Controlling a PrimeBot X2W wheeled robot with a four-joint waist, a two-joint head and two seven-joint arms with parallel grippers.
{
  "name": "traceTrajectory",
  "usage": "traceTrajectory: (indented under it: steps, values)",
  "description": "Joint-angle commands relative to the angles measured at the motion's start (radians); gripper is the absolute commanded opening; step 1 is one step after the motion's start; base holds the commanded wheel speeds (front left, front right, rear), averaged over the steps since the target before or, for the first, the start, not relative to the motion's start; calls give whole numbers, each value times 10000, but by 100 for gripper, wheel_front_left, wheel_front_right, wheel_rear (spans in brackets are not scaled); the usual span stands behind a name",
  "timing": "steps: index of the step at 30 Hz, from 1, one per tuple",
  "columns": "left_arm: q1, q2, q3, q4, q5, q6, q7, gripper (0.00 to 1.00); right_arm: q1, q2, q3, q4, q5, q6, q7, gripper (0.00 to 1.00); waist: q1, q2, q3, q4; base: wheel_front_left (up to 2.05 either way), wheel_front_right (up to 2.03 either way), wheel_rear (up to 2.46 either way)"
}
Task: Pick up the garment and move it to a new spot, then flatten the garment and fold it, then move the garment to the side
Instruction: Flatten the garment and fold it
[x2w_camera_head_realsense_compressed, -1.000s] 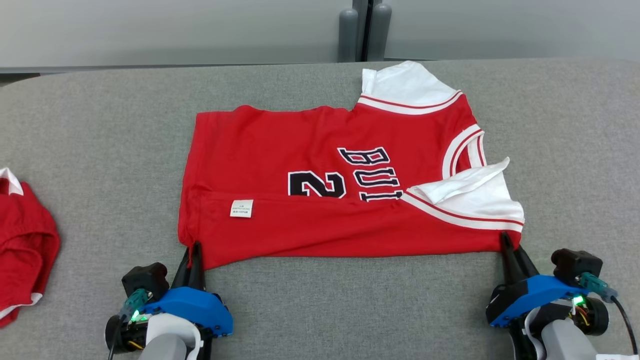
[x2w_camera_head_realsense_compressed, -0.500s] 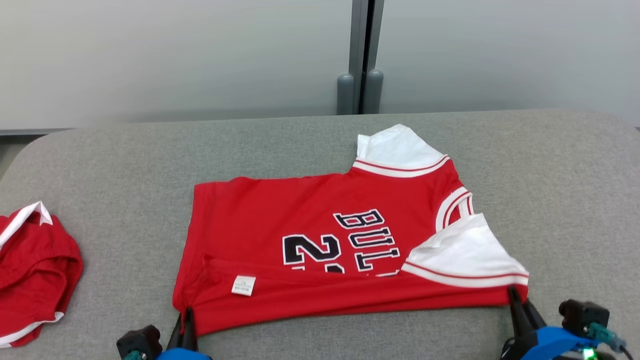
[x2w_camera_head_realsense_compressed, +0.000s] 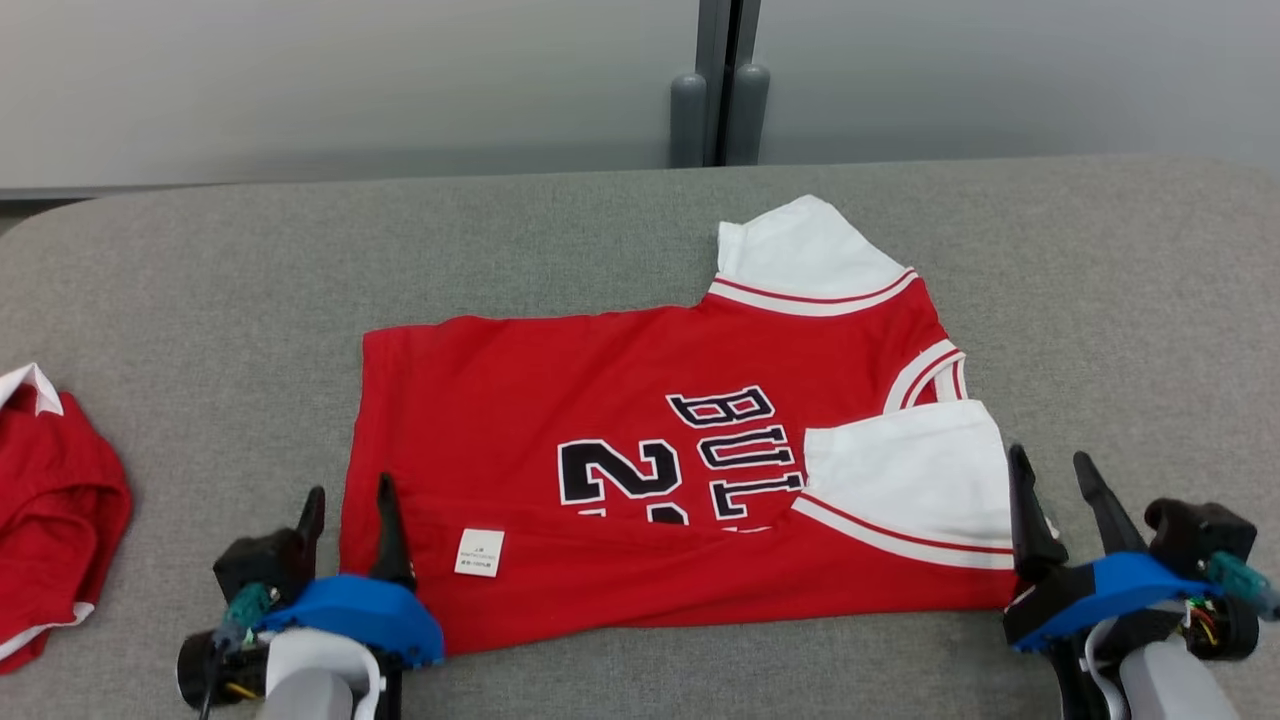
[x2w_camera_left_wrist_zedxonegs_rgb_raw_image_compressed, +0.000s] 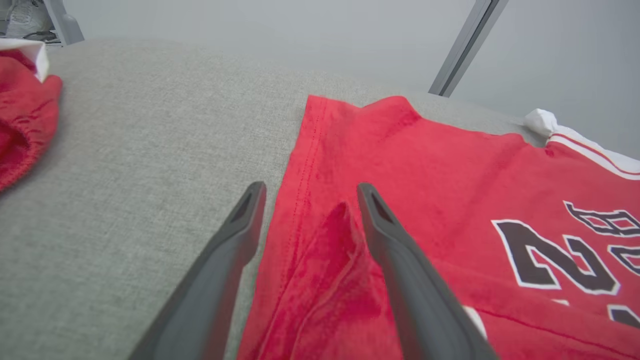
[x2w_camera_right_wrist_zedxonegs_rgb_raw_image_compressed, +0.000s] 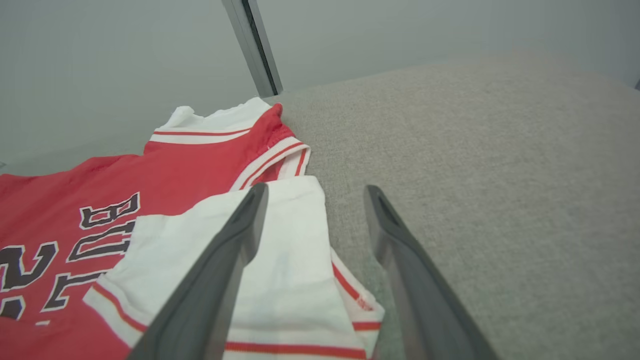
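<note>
While the red jersey (x2w_camera_head_realsense_compressed: 640, 480) lies flat mid-table on the grey, felt-like tabletop (x2w_camera_head_realsense_compressed: 200, 300), both claws sit at its near corners with nothing in them. The knit looks soft and slightly fuzzy, and the near long edge is doubled over into a straight band carrying a small white label (x2w_camera_head_realsense_compressed: 479, 552). Black block lettering with white outlines runs sideways across the chest. A smooth white sleeve (x2w_camera_head_realsense_compressed: 900, 470), trimmed in red stripes, lies folded in over the body.

The left gripper (x2w_camera_head_realsense_compressed: 350, 490) has its dark tapered fingers spread astride the stitched hem. One is over bare felt, the other over red cloth, with a low pinched ridge of fabric between them. The right gripper (x2w_camera_head_realsense_compressed: 1050, 458) is spread too, one finger above the white sleeve and the other above bare table. A second red garment (x2w_camera_head_realsense_compressed: 50, 500) sits crumpled at the far left edge.
</note>
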Motion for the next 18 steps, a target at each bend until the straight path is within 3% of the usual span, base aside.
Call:
traceTrajectory:
  steps: [1,11,18]
  values:
    - [-349,45,40,83,64,-62,-25,100,-191,-9,-5,-25,-29,1,-51,100,0,0,212,99,0,0,0]
    - [-3804,854,-41,2453,288,-480,437,100,-1729,117,575,-353,-78,1,-49,100,0,0,1527,-143,0,0,0]
    - [-5229,1260,-126,3764,169,-755,906,100,-2219,109,997,-614,182,1,-49,100,0,0,2261,-405,0,0,0]
